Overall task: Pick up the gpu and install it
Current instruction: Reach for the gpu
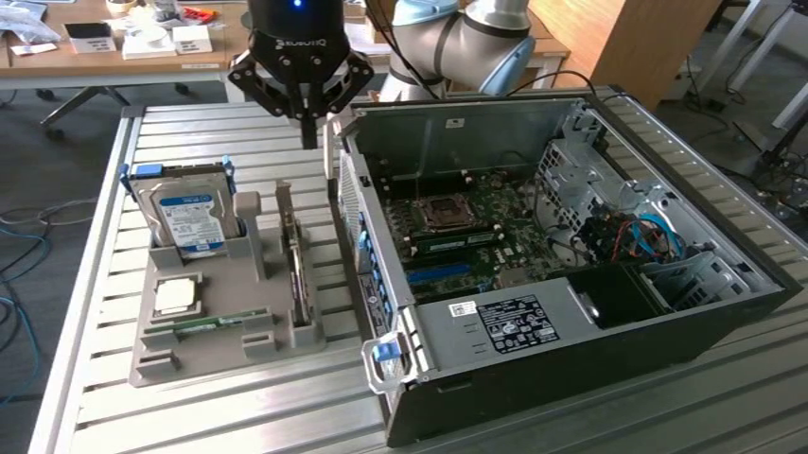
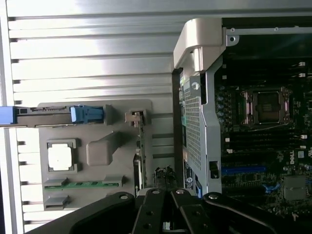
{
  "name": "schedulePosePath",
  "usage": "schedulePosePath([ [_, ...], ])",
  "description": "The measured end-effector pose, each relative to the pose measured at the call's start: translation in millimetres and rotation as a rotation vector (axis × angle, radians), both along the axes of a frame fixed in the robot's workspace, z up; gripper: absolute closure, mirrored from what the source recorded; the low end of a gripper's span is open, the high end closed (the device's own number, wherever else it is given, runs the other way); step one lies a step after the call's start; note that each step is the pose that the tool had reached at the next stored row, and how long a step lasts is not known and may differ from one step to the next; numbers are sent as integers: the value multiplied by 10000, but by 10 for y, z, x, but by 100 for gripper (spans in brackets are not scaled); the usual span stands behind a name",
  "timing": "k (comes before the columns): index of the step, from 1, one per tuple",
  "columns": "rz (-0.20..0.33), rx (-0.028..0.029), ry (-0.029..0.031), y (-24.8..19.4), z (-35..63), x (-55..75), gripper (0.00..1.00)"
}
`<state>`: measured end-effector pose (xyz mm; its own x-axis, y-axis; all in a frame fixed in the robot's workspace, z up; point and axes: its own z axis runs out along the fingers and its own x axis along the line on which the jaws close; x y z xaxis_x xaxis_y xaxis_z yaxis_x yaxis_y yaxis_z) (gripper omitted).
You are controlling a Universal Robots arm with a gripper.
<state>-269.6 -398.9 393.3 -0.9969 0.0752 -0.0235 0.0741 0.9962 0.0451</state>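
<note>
Jaws pressed together, empty, hang near the gpu's far end. The gpu (image 1: 293,253) stands on edge in tray (image 1: 189,364) below, long axis alongside computer case (image 1: 606,378).

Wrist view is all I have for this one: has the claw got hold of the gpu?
Observer: No. In the exterior view the claw hangs above the table, shut and holding nothing. The gpu stands on edge in the grey tray.
Operator: I see the hard drive edge-on. How does it sit?
Observer: Upright in the tray, with its blue-and-white label facing the exterior camera.
Operator: What is deeper in the case?
Observer: Blue cables, toward the exterior view's right.
</note>
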Motion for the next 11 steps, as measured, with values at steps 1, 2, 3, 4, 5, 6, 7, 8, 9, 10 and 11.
schedulePosePath([
  [1, 0, 0, -1, 0, 0, -13, 89],
  [2, 0, 0, -1, 0, 0, -25, 89],
  [3, -1, 0, -1, 0, 0, -38, 89],
  [4, -1, 0, -1, 0, 0, -50, 89],
  [5, -1, 1, -2, 0, 0, -60, 89],
  [6, -2, 0, -2, 0, 0, -66, 89],
  [7, 0, 0, -2, 0, 0, -65, 89],
  [8, 1, 0, -2, 0, 0, -65, 89],
  [9, 1, 0, -2, 0, 0, -65, 89],
  [10, 0, 0, -2, 0, 0, -67, 89],
  [11, 0, 0, -2, -1, -1, -70, 89],
])
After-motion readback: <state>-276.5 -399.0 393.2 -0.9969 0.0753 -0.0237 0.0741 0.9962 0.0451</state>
